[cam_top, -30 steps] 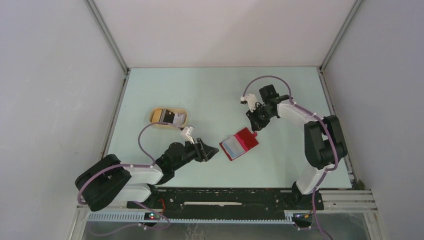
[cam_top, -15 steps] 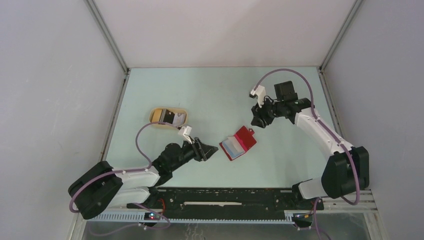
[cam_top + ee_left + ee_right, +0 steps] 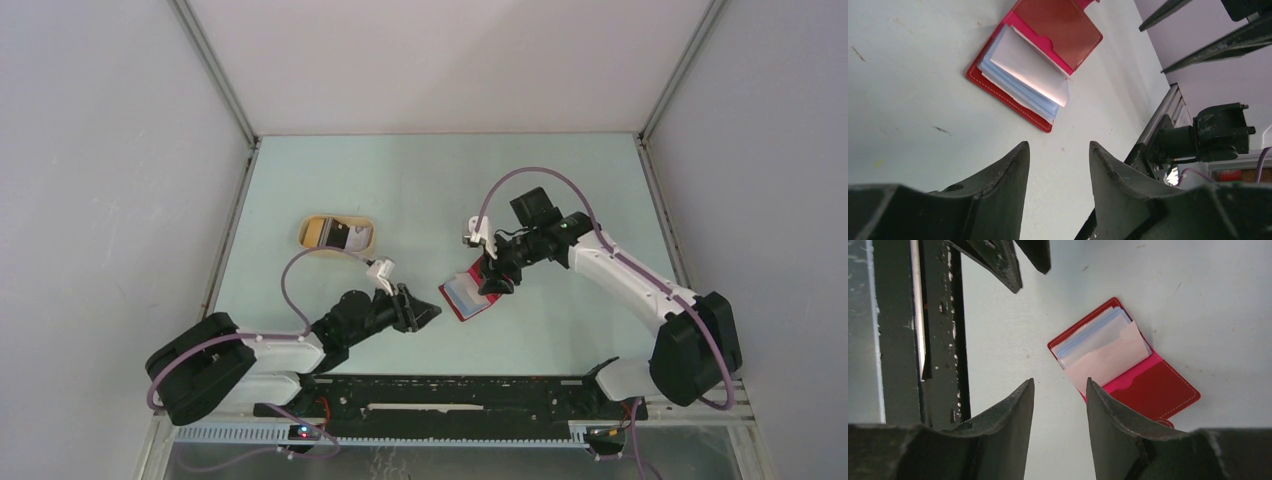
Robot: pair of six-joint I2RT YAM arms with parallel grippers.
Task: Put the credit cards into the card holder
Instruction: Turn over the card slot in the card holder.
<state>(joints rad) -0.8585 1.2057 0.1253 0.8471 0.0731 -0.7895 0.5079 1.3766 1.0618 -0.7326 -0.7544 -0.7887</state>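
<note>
The red card holder (image 3: 461,298) lies open on the table, with grey and pale-blue pockets on its left half. It shows in the left wrist view (image 3: 1048,35) and the right wrist view (image 3: 1153,385). My right gripper (image 3: 491,284) is open and empty, well above the holder's far right part. My left gripper (image 3: 427,313) is open and empty, just left of the holder, pointing at it. The credit cards lie in the tan oval tray (image 3: 337,250) at the left: a golden-brown one (image 3: 320,230) and whitish and dark ones (image 3: 356,237).
The black base rail (image 3: 450,392) runs along the near table edge. It shows at the left of the right wrist view (image 3: 923,315). My left gripper's fingertips (image 3: 1009,267) show at the top of the right wrist view. Grey walls enclose the table.
My right arm has swung from the far right down and left, and its gripper now sits over the card holder. My left gripper has shifted slightly toward me. The holder has not moved.
</note>
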